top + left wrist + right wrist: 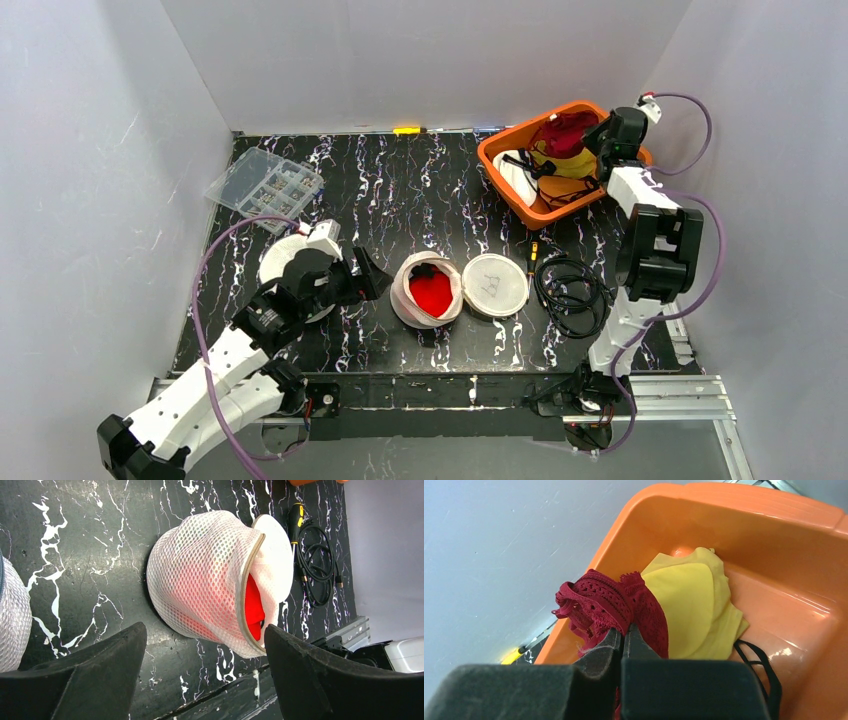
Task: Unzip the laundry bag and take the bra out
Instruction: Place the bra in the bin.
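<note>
The mesh laundry bag point(200, 585) stands upright mid-counter point(400, 200). Its zipper is run open and the round flap point(495, 285) is folded out flat beside it, so the unzipping looks done. A bright red garment point(254, 607) shows through the mouth, inside the bag; I cannot tell whether it is a bra.

The left end effector point(204, 630) hangs just beside the bag with its fingers spread wide and nothing between them.

Well apart, at the far right, the right end effector point(624, 632) is clamped on a dark red lace bra point(599, 602) above the orange bin point(774, 510), next to a yellow garment point(689, 605) already lying there.

My reading is that one bra is out and about to be dropped. If the red piece is a bra too, it is left to pull out.
</note>
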### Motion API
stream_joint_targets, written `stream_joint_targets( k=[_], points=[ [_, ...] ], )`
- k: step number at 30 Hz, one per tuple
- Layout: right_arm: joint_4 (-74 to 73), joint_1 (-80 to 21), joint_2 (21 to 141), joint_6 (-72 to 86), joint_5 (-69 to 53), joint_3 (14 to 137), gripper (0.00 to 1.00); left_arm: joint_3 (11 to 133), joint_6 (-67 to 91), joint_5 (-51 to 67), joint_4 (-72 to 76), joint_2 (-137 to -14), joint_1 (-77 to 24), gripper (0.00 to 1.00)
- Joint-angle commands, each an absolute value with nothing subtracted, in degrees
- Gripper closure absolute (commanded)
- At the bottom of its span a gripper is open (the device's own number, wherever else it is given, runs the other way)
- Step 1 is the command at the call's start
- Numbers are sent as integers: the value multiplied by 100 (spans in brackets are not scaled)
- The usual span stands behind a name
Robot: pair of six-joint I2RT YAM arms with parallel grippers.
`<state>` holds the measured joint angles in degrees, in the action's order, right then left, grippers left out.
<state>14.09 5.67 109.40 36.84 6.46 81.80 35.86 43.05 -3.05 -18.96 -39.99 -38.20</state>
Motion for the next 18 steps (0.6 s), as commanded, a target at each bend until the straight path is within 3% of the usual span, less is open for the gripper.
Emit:
stream_joint_targets(
  k=[1, 14, 16, 18],
  points=[
    [1894, 605, 11207, 3468, 487, 8671, 99, 3699, 3996, -394, -1762, -4066, -3797, 15],
    [1873, 773, 11698, 3226, 634, 8525, 99, 3620, 3980, -456, -1706, -4225, -3792, 15],
    [1818, 769, 11627, 3242, 697, 8511, 88, 3636, 3998, -456, -1711, -4247, -3790, 15],
    [1688, 765, 11518, 3266, 787, 8549, 68, 3677, 4014, -455, -1741, -4297, -3797, 16]
  ],
)
